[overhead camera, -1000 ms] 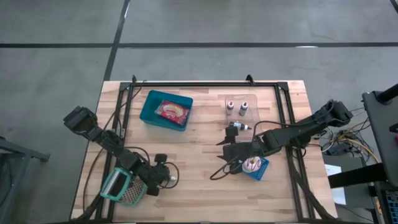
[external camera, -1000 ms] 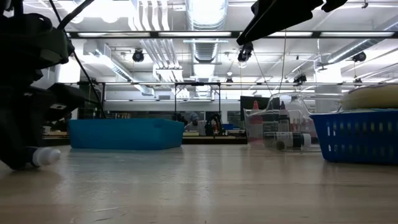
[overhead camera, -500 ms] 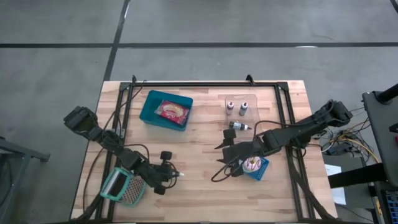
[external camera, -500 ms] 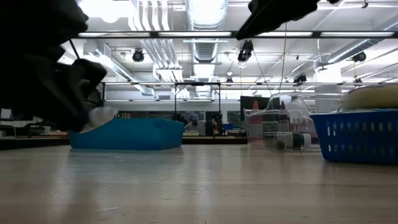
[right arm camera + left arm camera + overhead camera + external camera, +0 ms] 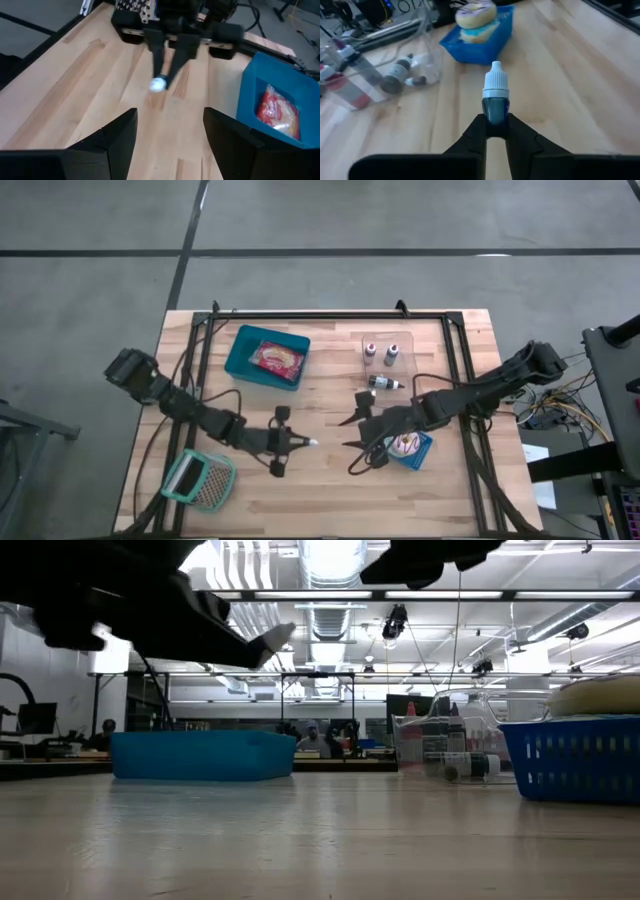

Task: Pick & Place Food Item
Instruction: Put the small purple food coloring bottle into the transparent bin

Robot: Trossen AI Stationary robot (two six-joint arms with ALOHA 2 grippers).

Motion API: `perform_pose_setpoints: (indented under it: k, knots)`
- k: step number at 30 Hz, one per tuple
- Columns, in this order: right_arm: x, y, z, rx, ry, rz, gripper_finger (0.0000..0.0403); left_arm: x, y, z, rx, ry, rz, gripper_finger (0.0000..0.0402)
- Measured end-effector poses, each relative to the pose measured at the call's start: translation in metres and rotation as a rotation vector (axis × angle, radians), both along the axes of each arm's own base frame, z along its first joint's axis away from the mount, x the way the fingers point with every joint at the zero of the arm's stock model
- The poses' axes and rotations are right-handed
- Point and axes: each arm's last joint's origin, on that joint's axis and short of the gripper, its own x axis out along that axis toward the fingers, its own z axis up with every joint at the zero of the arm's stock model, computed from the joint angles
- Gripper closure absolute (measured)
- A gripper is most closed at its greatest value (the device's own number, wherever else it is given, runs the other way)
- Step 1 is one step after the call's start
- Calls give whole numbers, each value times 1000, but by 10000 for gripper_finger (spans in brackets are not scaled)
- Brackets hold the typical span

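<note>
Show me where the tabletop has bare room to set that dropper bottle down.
Bare wood lies along the near edge, between the mesh basket and the blue donut basket, and between the teal bin and the clear tray. It is crowded around the right pincer, open, beside the loose bottle. The left pincer holds the dropper bottle.

A small bottle point(image 5: 495, 95) with dark blue contents and a white dropper cap is clamped by its body in the left pincer point(image 5: 495, 131), cap pointing away from the arm, held lengthwise above the worktop point(image 5: 320, 480) near the middle.
</note>
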Motion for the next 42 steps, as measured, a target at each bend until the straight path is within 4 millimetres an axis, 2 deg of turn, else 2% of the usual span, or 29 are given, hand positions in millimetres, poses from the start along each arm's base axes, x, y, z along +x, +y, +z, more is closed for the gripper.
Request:
perform_pose_setpoints:
  k: [5,11,22,35,42]
  knots:
    - [-2,-3,-11,3,-8,-16,179,11,18,4,-4,-38,-7,359]
    - [-2,-15,-22,6,-23,-56,179,21,37,10,-7,-78,-15,359]
    - [3,-29,-21,-6,-42,-96,179,31,70,15,-36,-119,-19,359]
    - [15,-40,-30,-35,-10,-126,179,44,79,27,-25,-158,-65,362]
    - [17,-39,-24,-34,-25,-120,179,42,84,22,-21,-130,-59,362]
